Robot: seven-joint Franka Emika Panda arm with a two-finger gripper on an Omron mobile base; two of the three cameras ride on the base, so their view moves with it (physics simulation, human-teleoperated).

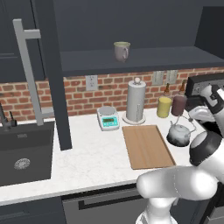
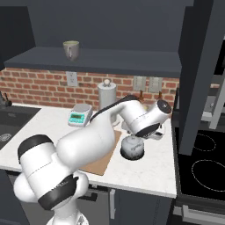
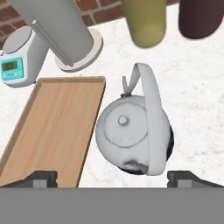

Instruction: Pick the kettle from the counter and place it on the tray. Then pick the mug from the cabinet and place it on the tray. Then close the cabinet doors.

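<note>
The silver-grey kettle point(image 3: 131, 135) stands on the white counter point(image 1: 96, 157), just right of the wooden tray point(image 3: 52, 127), handle arched over its lid. My gripper point(image 3: 114, 178) hovers open above it, one fingertip over the tray's edge and the other beyond the kettle's far side, touching nothing. From the base the kettle point(image 1: 179, 133) sits beside the tray point(image 1: 146, 146), under my hand. The greyish-green mug point(image 1: 122, 50) stands on the dark shelf of the open cabinet point(image 1: 144, 59). One cabinet door point(image 1: 52, 65) hangs open at the left, another cabinet door point(image 2: 200, 66) at the right.
Behind the tray are a tall grey cylinder with a knob point(image 1: 135, 100), a small scale point(image 1: 108, 118), a yellow canister point(image 1: 164, 106) and a maroon canister point(image 1: 179, 105). A dark sink point(image 1: 24, 153) lies at the left and a black stovetop point(image 2: 202, 162) at the right.
</note>
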